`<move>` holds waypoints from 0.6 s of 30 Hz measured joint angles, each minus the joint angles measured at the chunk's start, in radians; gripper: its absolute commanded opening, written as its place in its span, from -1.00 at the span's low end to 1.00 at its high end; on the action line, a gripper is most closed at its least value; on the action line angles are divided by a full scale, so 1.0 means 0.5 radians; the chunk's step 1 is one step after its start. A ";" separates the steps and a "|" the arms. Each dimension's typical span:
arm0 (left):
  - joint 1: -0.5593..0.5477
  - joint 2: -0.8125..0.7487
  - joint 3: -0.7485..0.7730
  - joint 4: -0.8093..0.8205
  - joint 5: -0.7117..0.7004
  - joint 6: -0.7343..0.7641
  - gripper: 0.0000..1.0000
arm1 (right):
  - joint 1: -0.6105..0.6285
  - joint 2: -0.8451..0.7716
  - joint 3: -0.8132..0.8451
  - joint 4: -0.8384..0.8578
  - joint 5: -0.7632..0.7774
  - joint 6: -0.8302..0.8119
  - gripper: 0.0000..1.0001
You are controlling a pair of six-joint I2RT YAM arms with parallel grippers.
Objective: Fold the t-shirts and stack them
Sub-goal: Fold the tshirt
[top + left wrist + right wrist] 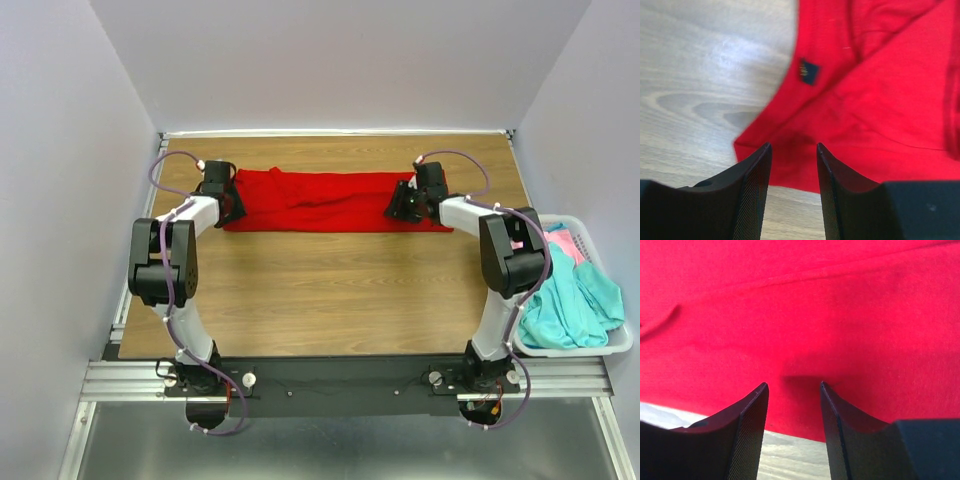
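**Fingers [752, 195] astride the hem of the red t-shirt [320, 200]**

Your left gripper [792, 150] and right gripper [792, 387] stand half apart at either end; whether they pinch cloth, you cannot tell. It lies spread along the far side of the table [330, 290].

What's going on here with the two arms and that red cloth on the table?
Two robot arms are folding a red t-shirt, which lies as a long strip across the far side of the wooden table. The left gripper is at its left end, the right gripper at its right end, both with jaws apart over the near edge. A teal shirt and a pink shirt sit in the white laundry basket on the right.
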State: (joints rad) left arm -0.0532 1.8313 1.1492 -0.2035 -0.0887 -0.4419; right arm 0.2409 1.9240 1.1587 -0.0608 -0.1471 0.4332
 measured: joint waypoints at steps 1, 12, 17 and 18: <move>0.002 0.014 -0.004 -0.013 0.000 0.000 -0.04 | -0.018 0.000 -0.012 0.023 -0.005 0.018 0.09; -0.010 -0.138 -0.313 0.131 0.018 -0.011 -0.11 | -0.194 -0.177 -0.315 0.175 -0.124 0.160 0.17; -0.014 -0.420 -0.632 0.134 0.069 -0.055 -0.14 | -0.198 -0.402 -0.509 -0.022 -0.154 0.165 0.20; -0.014 -0.491 -0.703 0.134 0.085 -0.074 -0.14 | -0.198 -0.464 -0.558 -0.070 -0.174 0.163 0.22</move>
State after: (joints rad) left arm -0.0601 1.5860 0.7979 -0.1364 -0.0463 -0.4789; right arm 0.1417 1.6920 0.8795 -0.0959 -0.2340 0.5144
